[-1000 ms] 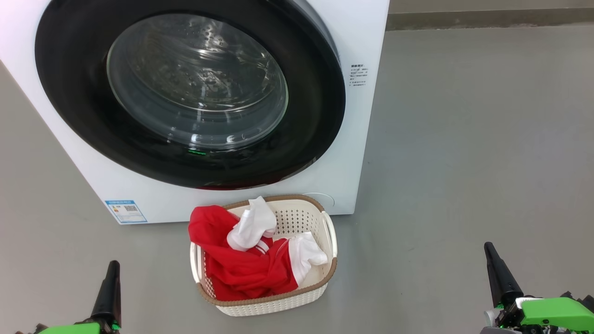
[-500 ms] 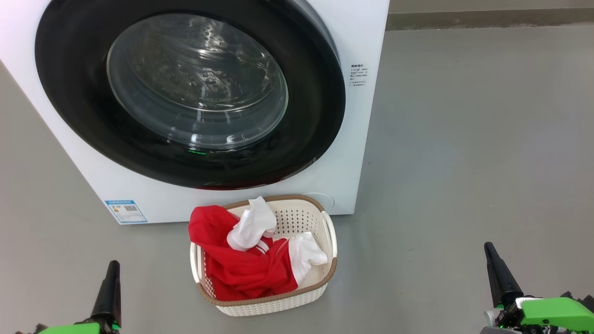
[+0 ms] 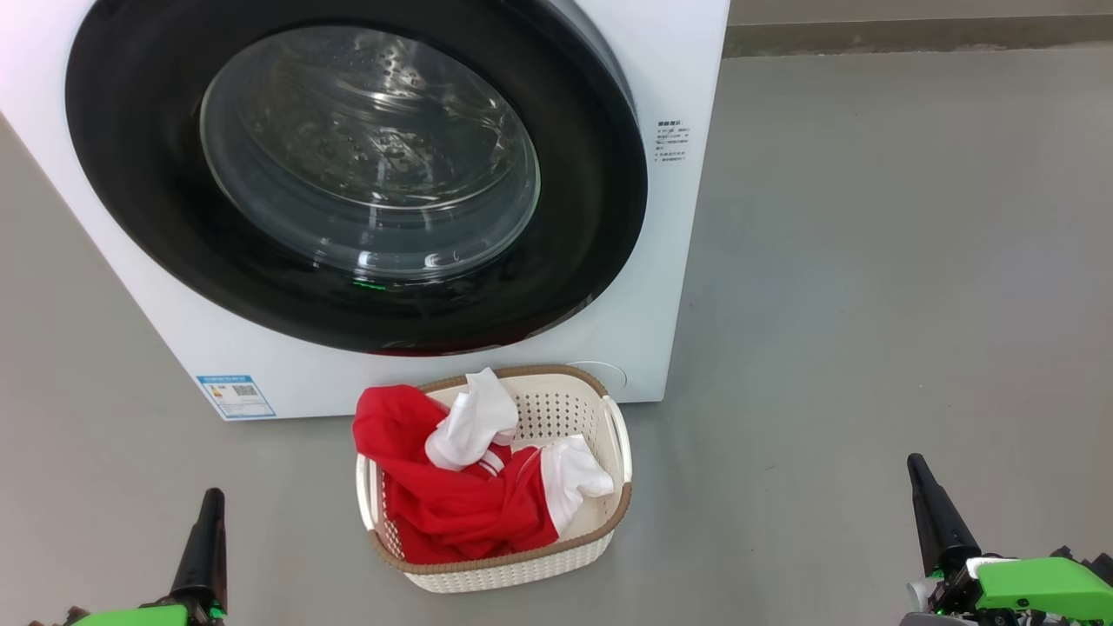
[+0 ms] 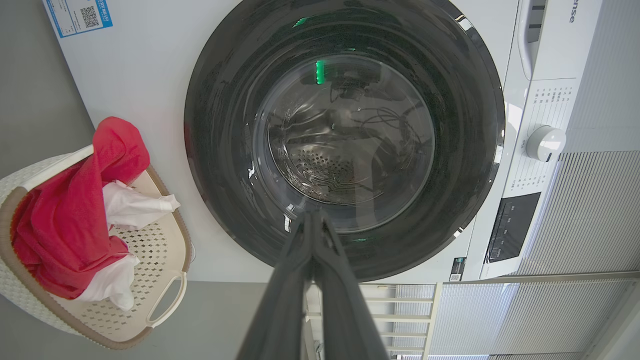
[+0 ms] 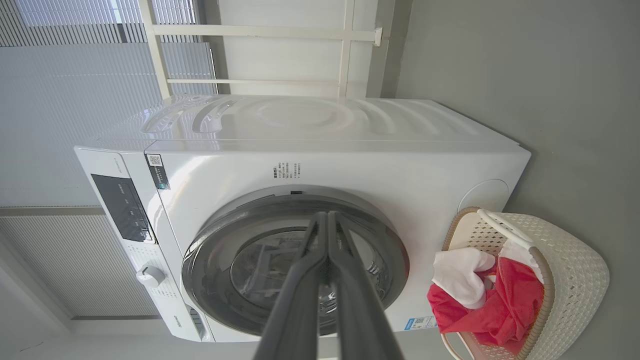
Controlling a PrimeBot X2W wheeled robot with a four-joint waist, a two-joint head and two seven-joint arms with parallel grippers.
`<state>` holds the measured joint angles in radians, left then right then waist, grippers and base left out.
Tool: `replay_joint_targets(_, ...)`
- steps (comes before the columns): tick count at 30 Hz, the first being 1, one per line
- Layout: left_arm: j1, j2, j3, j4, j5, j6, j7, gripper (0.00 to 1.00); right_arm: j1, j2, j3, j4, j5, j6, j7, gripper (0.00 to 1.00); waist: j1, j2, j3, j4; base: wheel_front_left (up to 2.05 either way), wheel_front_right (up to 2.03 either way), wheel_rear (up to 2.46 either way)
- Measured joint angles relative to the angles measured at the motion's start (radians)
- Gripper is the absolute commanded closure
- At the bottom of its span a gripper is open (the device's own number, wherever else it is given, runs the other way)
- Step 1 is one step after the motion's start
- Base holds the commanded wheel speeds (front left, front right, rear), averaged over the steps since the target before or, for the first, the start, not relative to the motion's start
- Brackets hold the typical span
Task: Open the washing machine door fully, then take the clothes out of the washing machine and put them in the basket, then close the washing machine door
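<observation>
The white washing machine (image 3: 669,261) stands ahead with its black-rimmed round door (image 3: 130,174) closed flat against the front; the steel drum behind the glass looks bare. On the floor before it sits the cream basket (image 3: 574,409), holding the red and white clothes (image 3: 452,504), one red fold draped over its left rim. My left gripper (image 3: 211,496) rests at the lower left, shut and holding nothing. My right gripper (image 3: 913,461) rests at the lower right, also shut and holding nothing. In the wrist views the left gripper (image 4: 312,216) and right gripper (image 5: 328,216) point at the door (image 4: 225,150) (image 5: 210,250).
Grey floor (image 3: 869,304) stretches to the right of the machine and around the basket. A blue label (image 3: 235,396) marks the machine's lower left corner. A control panel with a white knob (image 4: 545,143) and slatted white wall panels (image 4: 590,215) show in the left wrist view.
</observation>
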<state>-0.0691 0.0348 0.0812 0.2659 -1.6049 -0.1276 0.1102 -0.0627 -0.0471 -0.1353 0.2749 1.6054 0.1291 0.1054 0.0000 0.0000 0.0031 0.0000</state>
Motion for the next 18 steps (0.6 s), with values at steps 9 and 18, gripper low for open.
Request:
replay_joint_targets(9, 0.0, 0.0, 0.0, 0.0, 0.0, 0.0, 0.0, 1.0, 0.0, 0.0, 0.0, 0.0, 0.0, 0.0, 0.0, 1.0, 0.0, 0.0, 0.0, 0.0, 0.0, 0.0, 0.0)
replay_joint_targets(18, 0.0, 0.0, 0.0, 0.0, 0.0, 0.0, 0.0, 1.0, 0.0, 0.0, 0.0, 0.0, 0.0, 0.0, 0.0, 1.0, 0.0, 0.0, 0.0, 0.0, 0.0, 0.0, 0.0)
